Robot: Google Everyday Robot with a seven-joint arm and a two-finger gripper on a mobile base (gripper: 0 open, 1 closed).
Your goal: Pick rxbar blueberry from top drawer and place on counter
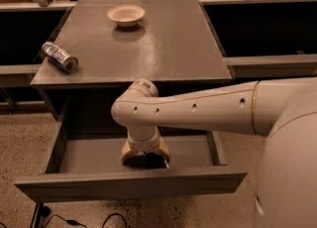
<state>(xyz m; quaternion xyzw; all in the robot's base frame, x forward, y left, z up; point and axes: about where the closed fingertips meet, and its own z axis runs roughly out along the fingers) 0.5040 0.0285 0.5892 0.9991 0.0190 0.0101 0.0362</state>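
The top drawer [130, 182] is pulled open below the counter [163, 48]. My white arm reaches in from the right and bends down into the drawer. My gripper [146, 160] is low inside the drawer, near the middle of its floor and just behind the front panel. The arm's wrist and the drawer front cover what lies under it. The rxbar blueberry is hidden from view.
A silver-blue drink can [60, 57] lies on its side at the counter's left edge. A pale bowl [126, 14] stands at the back of the counter. Wooden benches run behind. Black cables [74, 220] lie on the floor under the drawer. My white base [290, 172] fills the right side.
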